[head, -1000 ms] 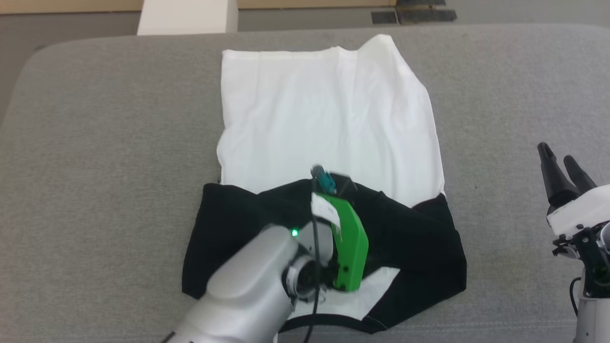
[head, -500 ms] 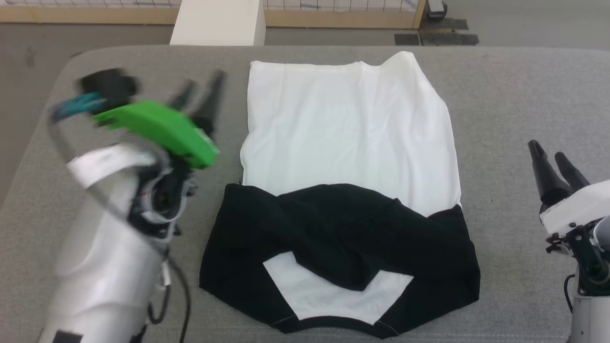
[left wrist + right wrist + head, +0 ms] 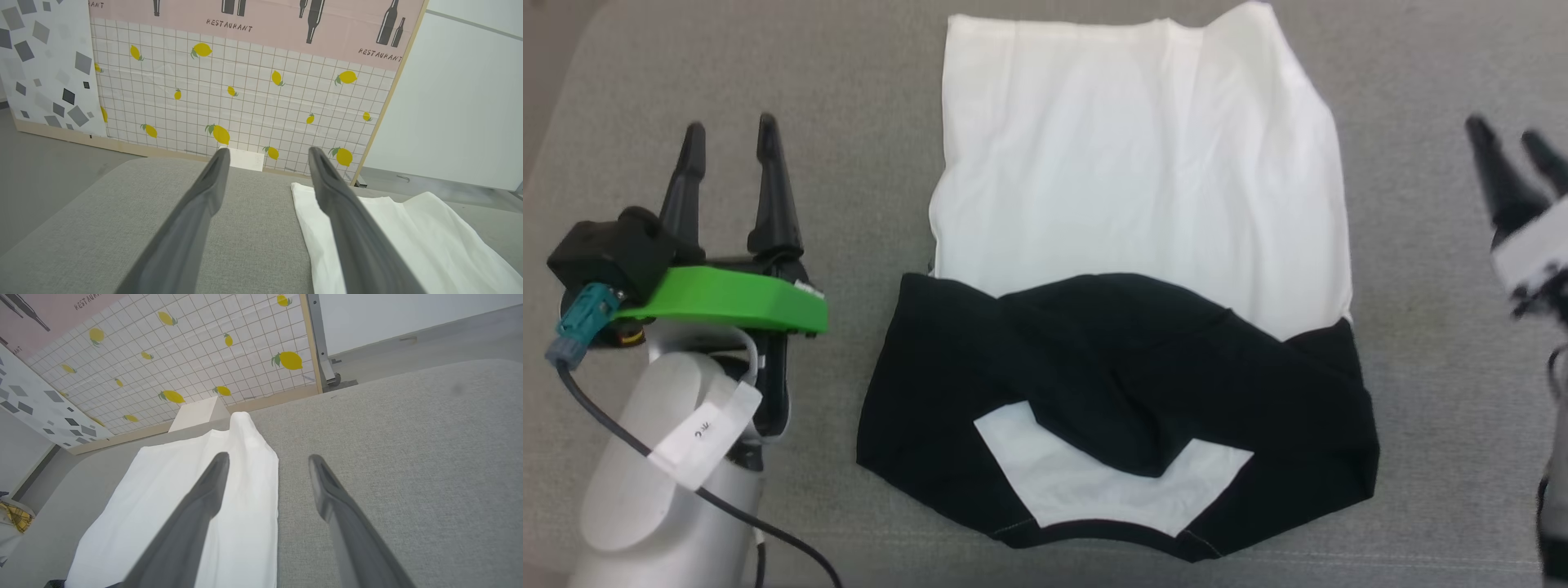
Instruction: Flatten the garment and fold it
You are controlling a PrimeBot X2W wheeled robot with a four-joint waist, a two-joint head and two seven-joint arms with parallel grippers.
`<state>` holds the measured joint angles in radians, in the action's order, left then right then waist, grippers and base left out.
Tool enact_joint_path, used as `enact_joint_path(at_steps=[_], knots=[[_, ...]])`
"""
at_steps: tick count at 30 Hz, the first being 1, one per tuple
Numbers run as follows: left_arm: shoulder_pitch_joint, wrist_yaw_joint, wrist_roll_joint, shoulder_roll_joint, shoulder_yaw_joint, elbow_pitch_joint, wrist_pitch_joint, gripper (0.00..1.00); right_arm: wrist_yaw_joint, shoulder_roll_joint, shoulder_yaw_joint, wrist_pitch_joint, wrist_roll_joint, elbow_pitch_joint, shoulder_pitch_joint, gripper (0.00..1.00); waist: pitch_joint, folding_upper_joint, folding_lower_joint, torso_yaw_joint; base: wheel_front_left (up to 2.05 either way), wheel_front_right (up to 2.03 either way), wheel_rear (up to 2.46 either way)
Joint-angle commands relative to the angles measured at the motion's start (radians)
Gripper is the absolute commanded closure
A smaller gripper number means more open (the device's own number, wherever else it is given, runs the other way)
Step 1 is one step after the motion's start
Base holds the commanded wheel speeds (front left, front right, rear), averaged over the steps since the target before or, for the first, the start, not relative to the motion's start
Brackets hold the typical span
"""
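Though wide apart, fingers (image 3: 770, 188) empty.

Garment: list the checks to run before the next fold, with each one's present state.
1. Left gripper open, empty: ok.
2. Right gripper open, empty: ok.
3. Both grippers off the garment, one on each side: ok.
4. Black panels folded inward over the near end: ok.
5. Far right corner lying flat: not ok, it peaks up.
6. Underside layers smooth: cannot tell.

From the head you're looking steeply down at the bench (image 3: 1421, 98); both low wrist views are probably sharing the garment (image 3: 1135, 163).
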<state>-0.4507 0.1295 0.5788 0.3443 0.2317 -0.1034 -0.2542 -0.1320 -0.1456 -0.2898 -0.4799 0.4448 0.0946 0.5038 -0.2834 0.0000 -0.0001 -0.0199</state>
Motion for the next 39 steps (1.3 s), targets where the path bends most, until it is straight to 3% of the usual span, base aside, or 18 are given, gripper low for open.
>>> enact_joint_path(at_steps=[1,10,14,22,28,29,30,31,39], knots=[[0.013,0.003,-0.034,-0.022,-0.016,0.031,-0.007,0.00,0.001,-0.020,0.009,-0.027,-0.023,0.013,0.058,0.00,-0.105,0.0000,0.0001,-0.037,0.00,0.00,0.00],[-0.012,-0.059,-0.164,-0.159,-0.081,0.121,-0.007,0.00,0.001,-0.137,0.097,-0.255,-0.213,0.192,0.427,0.00,-0.309,0.0000,0.0001,-0.119,0.00,0.00,0.00],[-0.040,-0.097,-0.204,-0.213,-0.099,0.131,-0.007,0.00,0.001,-0.152,0.121,-0.309,-0.288,0.272,0.530,0.00,-0.364,0.0000,0.0001,-0.152,0.00,0.00,0.00],[-0.058,-0.161,-0.255,-0.269,-0.130,0.119,-0.008,0.00,0.001,-0.142,0.163,-0.342,-0.370,0.377,0.598,0.00,-0.409,0.0000,0.0001,-0.177,0.00,0.00,0.00],[-0.057,-0.185,-0.269,-0.286,-0.140,0.096,-0.008,0.00,0.001,-0.150,0.197,-0.402,-0.380,0.427,0.597,0.00,-0.408,0.0000,0.0001,-0.176,0.00,0.00,0.00],[-0.057,-0.188,-0.269,-0.287,-0.142,0.093,-0.008,0.00,0.001,-0.149,0.193,-0.414,-0.374,0.431,0.597,0.52,-0.406,0.0000,0.0001,-0.175,0.00,0.00,0.00],[-0.055,-0.192,-0.267,-0.289,-0.143,0.087,-0.008,0.00,0.001,-0.148,0.190,-0.422,-0.370,0.433,0.598,0.93,-0.402,0.0000,0.0001,-0.173,0.00,0.00,0.00],[-0.054,-0.194,-0.267,-0.289,-0.143,0.082,-0.008,0.00,0.001,-0.149,0.188,-0.427,-0.366,0.432,0.599,1.00,-0.399,0.0000,0.0001,-0.173,0.00,0.00,0.00],[-0.072,-0.220,-0.233,-0.293,-0.158,0.042,-0.008,0.00,0.001,-0.136,0.147,-0.339,-0.328,0.393,0.613,1.00,-0.354,0.0000,0.0001,-0.140,0.00,0.00,0.00]])
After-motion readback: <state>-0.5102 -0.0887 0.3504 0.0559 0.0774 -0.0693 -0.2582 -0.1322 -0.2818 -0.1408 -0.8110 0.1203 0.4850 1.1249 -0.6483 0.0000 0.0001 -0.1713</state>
